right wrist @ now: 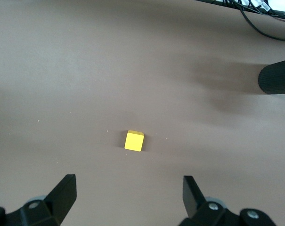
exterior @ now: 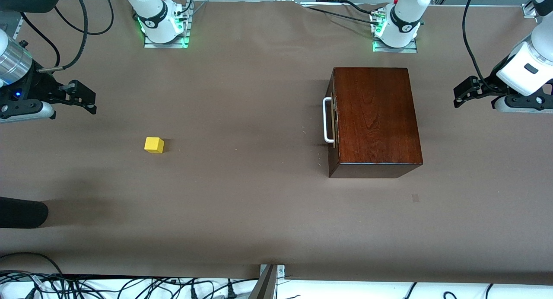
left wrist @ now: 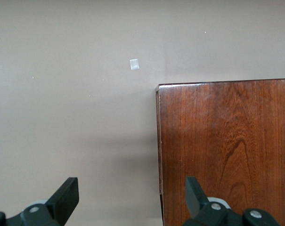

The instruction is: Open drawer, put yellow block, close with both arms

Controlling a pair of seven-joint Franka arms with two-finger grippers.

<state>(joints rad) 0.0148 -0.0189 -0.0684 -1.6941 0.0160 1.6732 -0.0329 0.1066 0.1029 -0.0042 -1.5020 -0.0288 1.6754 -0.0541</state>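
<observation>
The right gripper (exterior: 84, 101) hangs with its jaws spread wide and nothing between them, up over bare table at the right arm's end. The left gripper (exterior: 463, 95) is the same, fingers well parted and empty, hovering over the table at the left arm's end, just off the wooden box (exterior: 376, 117). Neither touches anything.

Out from the right gripper, at about four o'clock in the front view, the yellow block (exterior: 154, 144) sits alone on the brown table (exterior: 242, 204), well apart from everything. From the right wrist it lies between the two fingertips' lines, a little ahead of them.

From the left gripper, the box lies at about nine o'clock. Its drawer (exterior: 333, 117) looks fully shut, the dark front flush with the box, and the white handle (exterior: 327, 119) faces the right arm's end of the table, toward the block.

So I'd say nothing is done yet and opening comes first. The handle is on the side away from the left gripper, so whichever arm pulls must come round to it, set its fingers across the bar's long straight run rather than a corner, and draw straight out along the slide. The box looks free-standing and may skid, so steadying its top or back with the other arm would likely help.

A dark rounded object (exterior: 21, 212) lies at the table's edge at eight o'clock from the block, out of the way.
</observation>
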